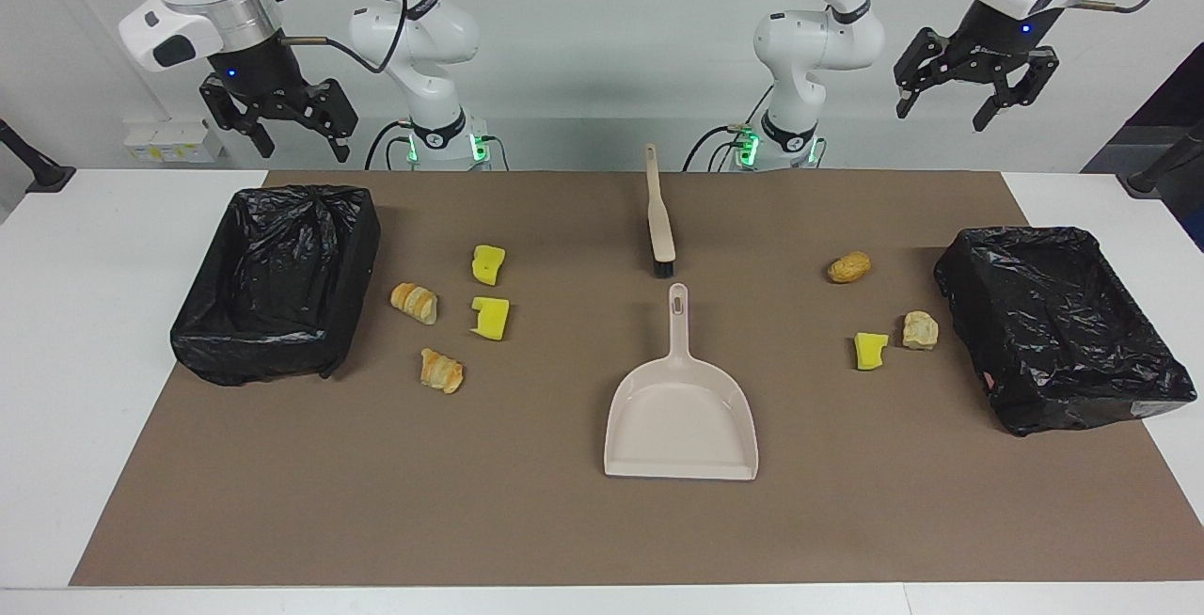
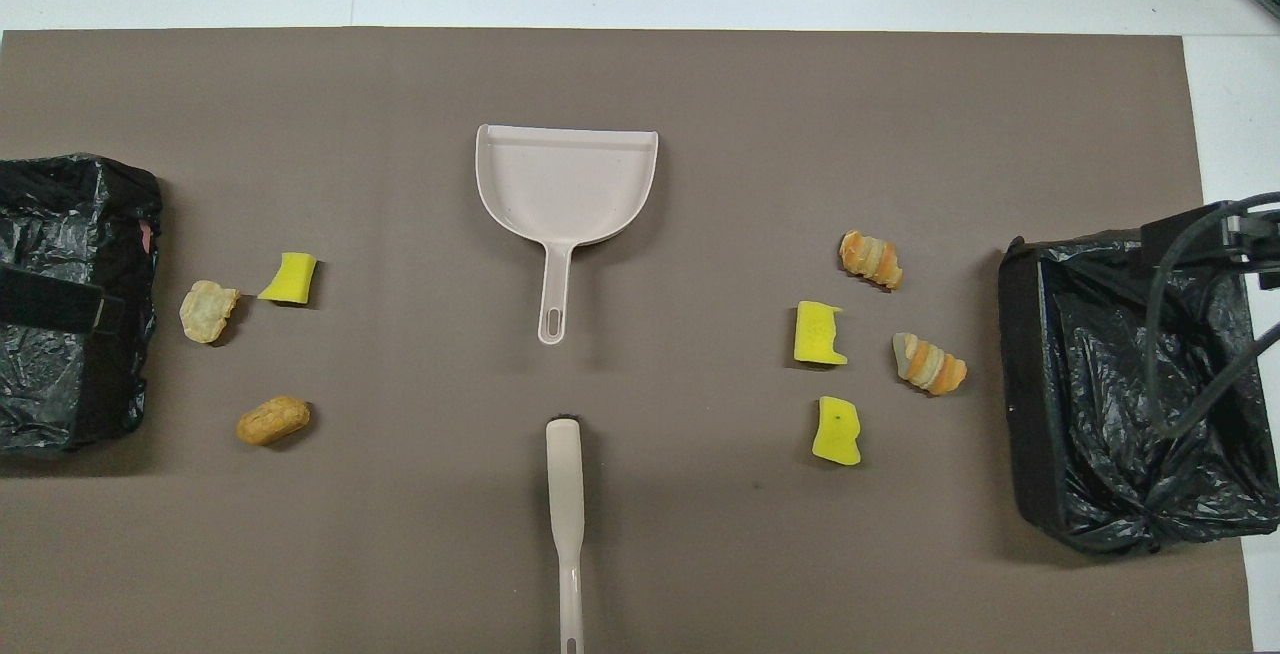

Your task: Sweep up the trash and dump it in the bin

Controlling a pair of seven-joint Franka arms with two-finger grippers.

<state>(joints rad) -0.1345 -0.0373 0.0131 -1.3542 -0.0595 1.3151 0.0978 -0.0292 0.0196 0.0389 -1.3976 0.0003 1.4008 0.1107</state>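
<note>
Trash: small yellow sponge chunks [image 1: 490, 317] and tan bread lumps [image 1: 441, 370] lay scattered on the brown mat [image 1: 527, 530], four pieces beside the bin [image 1: 277, 281] at the right arm's end, three beside the bin [image 1: 1063, 328] at the left arm's end.
Dustpan [image 1: 681, 413]: mid-mat, with the brush [image 1: 659, 220] nearer the robots.
Left gripper [image 1: 973, 98]: raised, jaws apart, empty.
Right gripper [image 1: 279, 121]: raised, jaws apart, empty.

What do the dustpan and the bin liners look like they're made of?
Dustpan: probably moulded plastic; smooth matte beige, one piece, hang hole in the handle. Bin liners: thin plastic film; black, glossy, crinkled with highlights.
</note>
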